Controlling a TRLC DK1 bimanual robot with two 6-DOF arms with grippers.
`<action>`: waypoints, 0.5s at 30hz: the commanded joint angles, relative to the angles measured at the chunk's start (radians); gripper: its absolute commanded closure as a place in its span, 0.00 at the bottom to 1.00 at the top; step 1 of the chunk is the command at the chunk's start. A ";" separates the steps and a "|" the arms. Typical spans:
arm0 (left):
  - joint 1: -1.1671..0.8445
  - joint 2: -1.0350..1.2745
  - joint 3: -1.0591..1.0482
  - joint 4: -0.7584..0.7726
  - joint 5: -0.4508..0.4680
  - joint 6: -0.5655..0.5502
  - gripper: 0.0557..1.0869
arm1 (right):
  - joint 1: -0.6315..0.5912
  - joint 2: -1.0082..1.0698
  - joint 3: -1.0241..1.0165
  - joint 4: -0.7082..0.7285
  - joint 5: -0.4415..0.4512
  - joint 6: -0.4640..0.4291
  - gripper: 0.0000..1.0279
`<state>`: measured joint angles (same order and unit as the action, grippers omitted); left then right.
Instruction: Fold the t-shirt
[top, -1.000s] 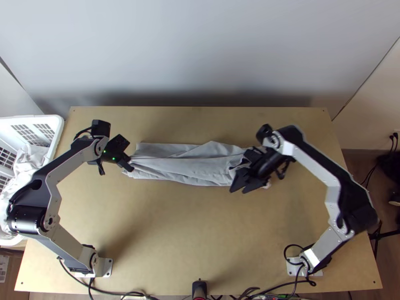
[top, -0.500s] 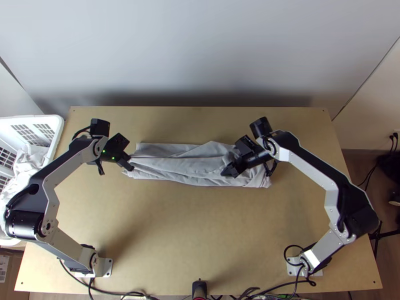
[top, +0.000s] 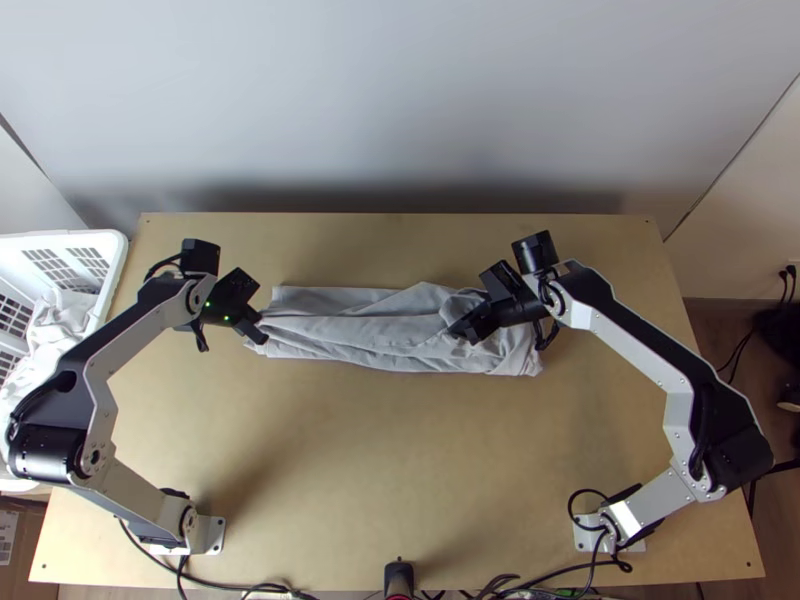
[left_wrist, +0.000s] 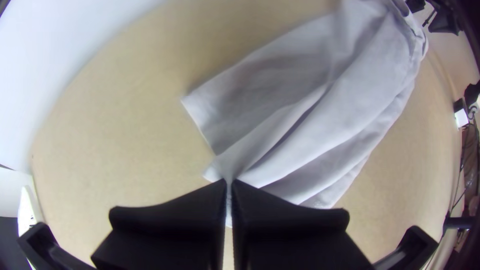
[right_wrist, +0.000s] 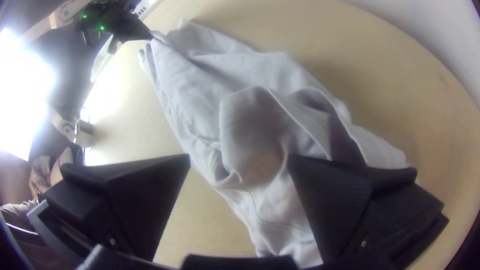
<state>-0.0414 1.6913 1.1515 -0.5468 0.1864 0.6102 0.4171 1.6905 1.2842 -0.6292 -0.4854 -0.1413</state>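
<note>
The wooden table (top: 390, 470) bore a grey t-shirt (top: 385, 332), lying in a creased strip across its far half.

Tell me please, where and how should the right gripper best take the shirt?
Likely best by the puffed fold of the shirt, from above: it bulges up near the open right gripper, giving its fingers two sides to pinch.
</note>
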 joint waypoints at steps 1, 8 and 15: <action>0.008 -0.007 -0.001 -0.001 0.001 0.003 0.97 | -0.003 0.011 0.044 -0.106 0.011 0.049 0.44; 0.009 -0.012 -0.010 -0.004 0.001 0.003 0.97 | 0.003 0.044 0.053 -0.110 -0.005 0.075 0.80; 0.014 -0.027 -0.018 -0.005 0.001 0.005 0.97 | 0.000 0.098 0.098 -0.179 -0.015 0.095 0.25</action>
<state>-0.0299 1.6768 1.1412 -0.5510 0.1875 0.6140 0.4187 1.7409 1.3445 -0.7475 -0.4934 -0.0628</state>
